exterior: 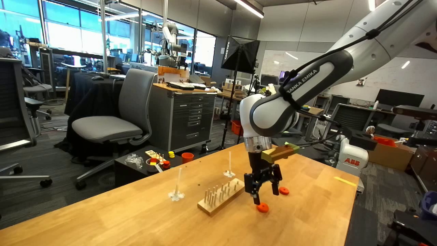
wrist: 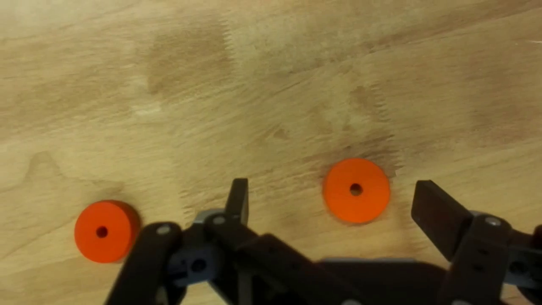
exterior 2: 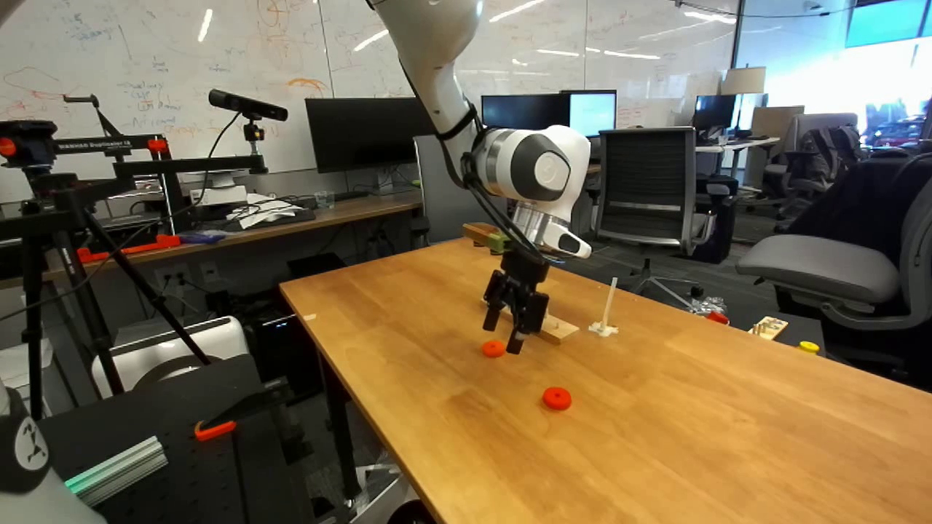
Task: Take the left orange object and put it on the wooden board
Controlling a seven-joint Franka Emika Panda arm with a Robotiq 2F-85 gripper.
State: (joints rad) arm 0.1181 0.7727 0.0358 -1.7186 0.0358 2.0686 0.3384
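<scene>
The left orange object, a flat orange-red disc with a centre hole, lies on the tabletop in both exterior views [exterior: 262,207] [exterior 2: 494,348]. In the wrist view this disc [wrist: 356,203] appears on the right, between the fingertips and nearer the right one. My gripper [exterior: 265,197] [exterior 2: 502,338] [wrist: 332,184] is open and empty, low above this disc. The second orange-red disc [exterior: 283,190] [exterior 2: 557,398] [wrist: 101,237] lies outside the fingers. The wooden board [exterior: 209,209] [exterior 2: 561,331] has several upright pegs. It is partly hidden behind the gripper in an exterior view and absent from the wrist view.
Two thin white rods [exterior: 177,184] [exterior: 229,164] stand upright on taped bases beyond the board on the tabletop [exterior: 143,218]. A low black stand [exterior: 136,171] past the table edge holds a small pegged board, a red cup [exterior: 187,157] and yellow pieces [exterior: 171,154].
</scene>
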